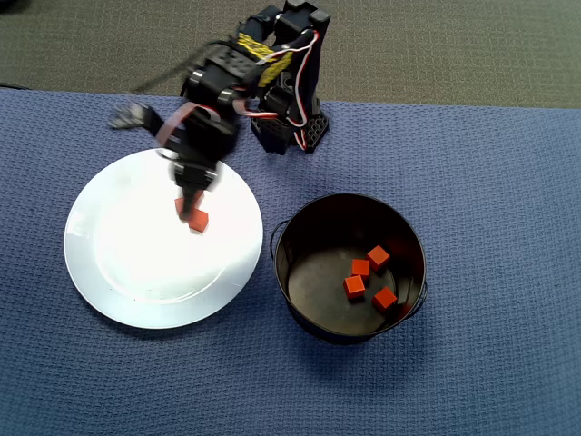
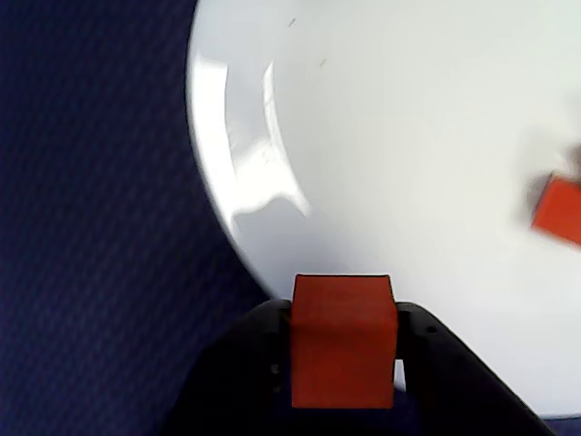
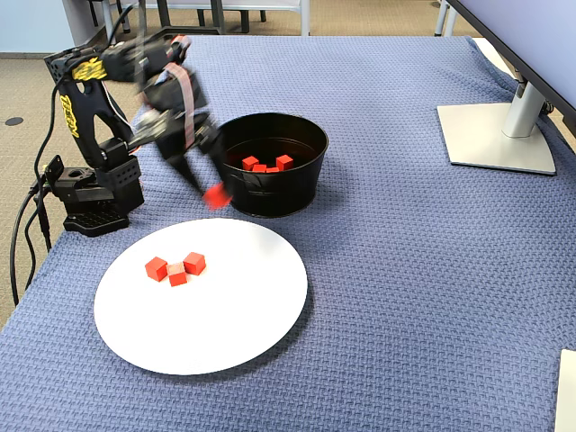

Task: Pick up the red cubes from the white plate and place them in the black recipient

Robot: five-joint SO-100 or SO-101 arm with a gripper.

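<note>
Gripping one red cube (image 2: 342, 341), the tool (image 2: 342, 363) hangs above the white plate (image 3: 234, 333); three cubes (image 3: 176, 267) remain, four (image 1: 369, 273) in the black recipient (image 1: 300, 227).

The cube (image 2: 342, 341) held between the black gripper (image 2: 342, 363) jaws is matte red-orange. Beyond it, the plate (image 2: 408, 136) is glossy white. The cloth (image 2: 91, 227) beside the gripper is dark blue with a fine woven waffle pattern. The pot (image 1: 290, 272) is black, with red-orange cubes (image 1: 367, 277) inside. Yellow markings (image 3: 88, 70) show on the black arm (image 3: 90, 117).
</note>
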